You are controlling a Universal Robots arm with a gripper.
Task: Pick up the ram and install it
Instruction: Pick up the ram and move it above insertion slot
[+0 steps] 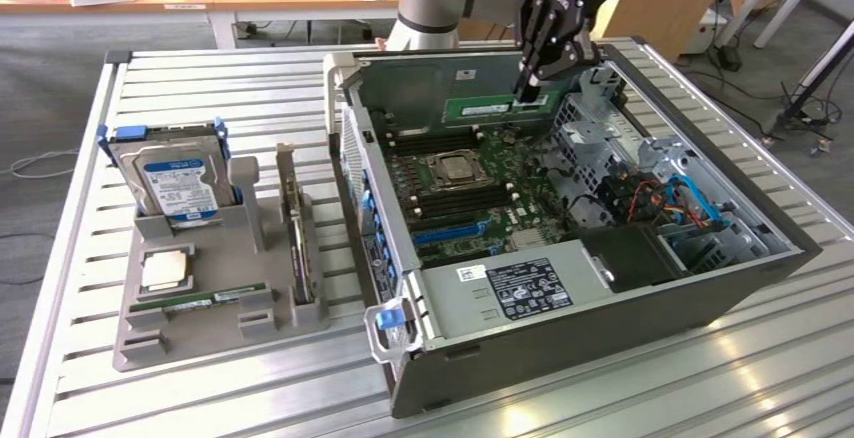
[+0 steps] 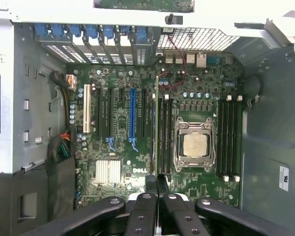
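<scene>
End effector [image 2: 156, 183] gripping ram [image 2: 156, 123], over motherboard [image 2: 119, 147]

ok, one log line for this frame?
phase: carry | gripper: shut on ram | position: above motherboard, edge-on by DIMM slots beside CPU socket | installed: not yet | second ram: in tray

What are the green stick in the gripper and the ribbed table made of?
The ram: seemingly fibreglass circuit board, matte green, with a white label strip. The table: likely aluminium, judging by its silvery ribbed slats and soft sheen.
</scene>
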